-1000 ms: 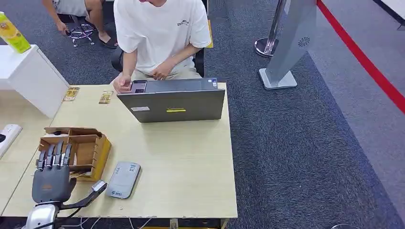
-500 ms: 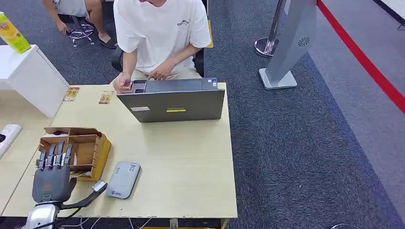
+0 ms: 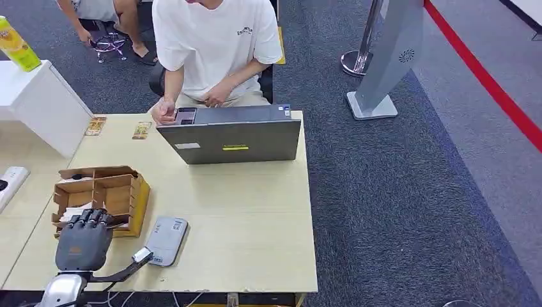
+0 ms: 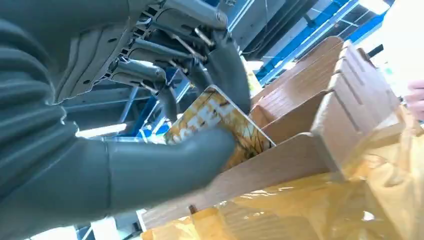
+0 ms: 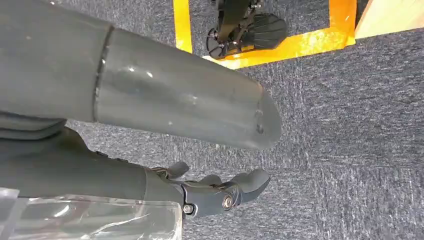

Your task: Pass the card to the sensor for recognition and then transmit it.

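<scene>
A brown cardboard box [image 3: 121, 192] with compartments stands at the near left of the wooden table [image 3: 243, 217]. My left hand [image 3: 83, 240] is at the box's near side, fingers curled down into it. The left wrist view shows the left hand [image 4: 150, 165] pinching a yellow patterned card [image 4: 215, 120] between thumb and fingers, the card's lower part still inside the box [image 4: 320, 110]. The grey flat sensor [image 3: 165, 240] lies on the table just right of the box. My right hand [image 5: 175, 105] hangs over the carpet, fingers apart, holding nothing.
A person [image 3: 214, 45] sits at the far side behind a grey laptop [image 3: 230, 137]. Two small cards [image 3: 95, 126] [image 3: 141, 130] lie at the far left of the table. A white cabinet [image 3: 38, 102] and a power strip [image 3: 9, 182] stand to the left.
My left hand, earlier flat with fingers stretched over the box, has moved slightly right and down and curled its fingers into the box, closing on the card.
</scene>
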